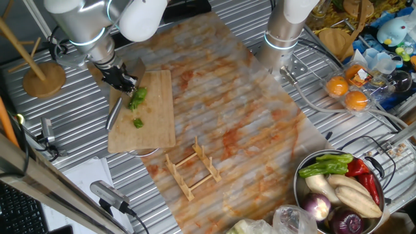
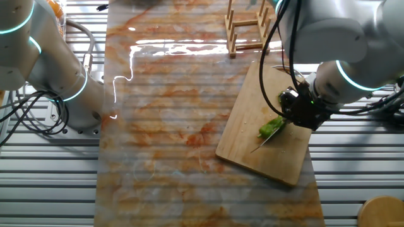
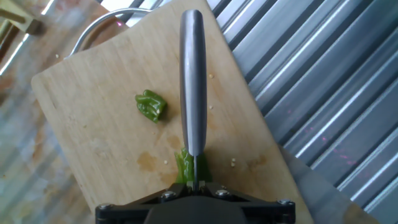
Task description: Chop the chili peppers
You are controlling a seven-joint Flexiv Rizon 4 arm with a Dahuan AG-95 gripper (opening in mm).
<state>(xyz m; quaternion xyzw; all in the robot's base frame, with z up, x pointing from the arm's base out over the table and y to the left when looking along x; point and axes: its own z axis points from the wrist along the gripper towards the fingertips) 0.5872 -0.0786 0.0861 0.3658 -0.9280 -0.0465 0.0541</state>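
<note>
- The gripper [image 1: 121, 79] hangs low over the cutting board [image 1: 156, 117], which lies near the bench's edge beside the arm's base; its fingers are pinching a knife [image 3: 193, 93], though the pads themselves are hidden under the housing in the hand view
- The knife runs level across the fingers, edge down, so a plain downward push should slice whatever lies beneath it
- The chili peppers [image 3: 190, 169] are on the board: the main green piece sits right under the blade close to the fingers, and a cut-off chunk [image 3: 151, 105] lies loose just beside the knife's handle, nearer the board's middle
- In the other fixed view the blade tip slants down to the wood beside the green piece, so I judge this to be mid-cut
- The pepper is lengthwise under the edge
- A wooden rack [image 1: 192, 169] stands well apart on the mat, clear of the work
</note>
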